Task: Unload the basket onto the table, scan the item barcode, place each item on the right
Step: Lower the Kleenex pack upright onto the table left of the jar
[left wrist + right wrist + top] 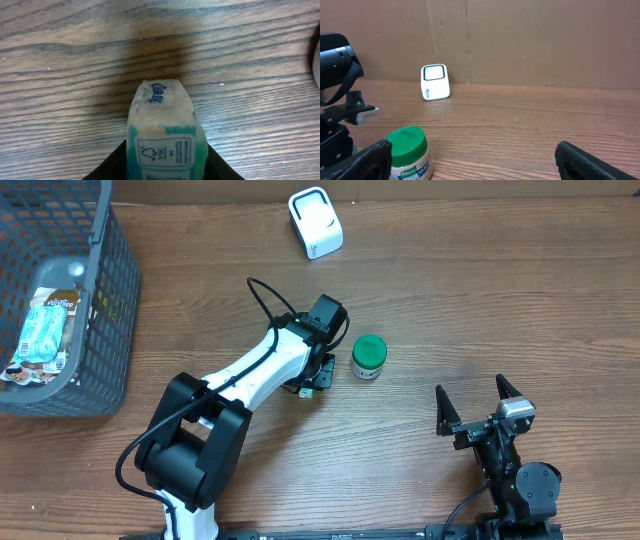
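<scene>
A teal and white tissue pack (164,130) with a printed label stands between the black fingers (112,169) of my left gripper (165,167), which is shut on its sides, just above the wooden table. From overhead the left gripper (314,372) sits at the table's middle and hides most of the pack. The white barcode scanner (315,222) stands at the far edge and also shows as the scanner (435,82) in the right wrist view. My right gripper (478,406) rests open and empty near the front right.
A jar with a green lid (368,357) stands just right of the left gripper; in the right wrist view the jar (409,152) is by the left finger. A grey plastic basket (112,300) with packets inside sits at the far left. A cardboard wall backs the table.
</scene>
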Controlling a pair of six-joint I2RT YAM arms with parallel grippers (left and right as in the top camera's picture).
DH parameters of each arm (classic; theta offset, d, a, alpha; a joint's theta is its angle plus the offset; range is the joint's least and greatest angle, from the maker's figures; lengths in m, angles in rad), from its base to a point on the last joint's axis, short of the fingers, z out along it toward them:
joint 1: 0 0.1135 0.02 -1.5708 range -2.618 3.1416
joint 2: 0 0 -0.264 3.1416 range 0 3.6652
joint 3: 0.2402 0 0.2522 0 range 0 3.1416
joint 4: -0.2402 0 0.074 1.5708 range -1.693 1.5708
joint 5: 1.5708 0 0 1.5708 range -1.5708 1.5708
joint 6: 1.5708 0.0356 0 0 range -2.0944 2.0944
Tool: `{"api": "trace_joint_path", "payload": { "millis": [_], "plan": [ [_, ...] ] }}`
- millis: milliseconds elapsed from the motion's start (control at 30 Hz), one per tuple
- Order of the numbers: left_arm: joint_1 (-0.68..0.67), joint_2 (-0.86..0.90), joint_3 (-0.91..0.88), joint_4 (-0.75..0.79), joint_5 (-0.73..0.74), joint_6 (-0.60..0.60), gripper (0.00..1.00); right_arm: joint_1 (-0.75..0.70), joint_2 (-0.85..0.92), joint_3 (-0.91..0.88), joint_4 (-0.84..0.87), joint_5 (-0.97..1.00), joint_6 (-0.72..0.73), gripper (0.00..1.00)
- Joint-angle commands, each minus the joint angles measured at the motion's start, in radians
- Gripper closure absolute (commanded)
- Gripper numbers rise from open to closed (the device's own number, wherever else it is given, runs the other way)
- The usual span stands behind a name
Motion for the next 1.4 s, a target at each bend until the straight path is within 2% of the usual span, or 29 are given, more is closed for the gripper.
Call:
{"api": "trace_joint_path", "payload": {
  "millis": [0,600,833,967,1367],
  "plan": [
    [-0.009,-0.010,-0.010,0.002,0.026,-0.035,0.70,-0.003,-0.008,-0.010,0.005,0.009,-0.004,0.00],
    [-0.061,-0.010,0.075,-0.033,0.020,-0.120,0.76,-0.003,-0.008,-0.010,0.005,0.009,-0.004,0.00],
    [-0.112,-0.010,0.110,-0.045,-0.040,-0.269,0.79,-0.003,-0.008,-0.010,0.005,0.009,-0.004,0.00],
    [-0.133,-0.010,0.110,-0.040,-0.047,-0.325,0.77,-0.003,-0.008,-0.010,0.005,0.010,-0.005,0.00],
    [-0.143,0.003,0.108,-0.031,-0.050,-0.373,0.76,-0.003,-0.008,-0.010,0.004,0.009,-0.004,0.00]
  ]
}}
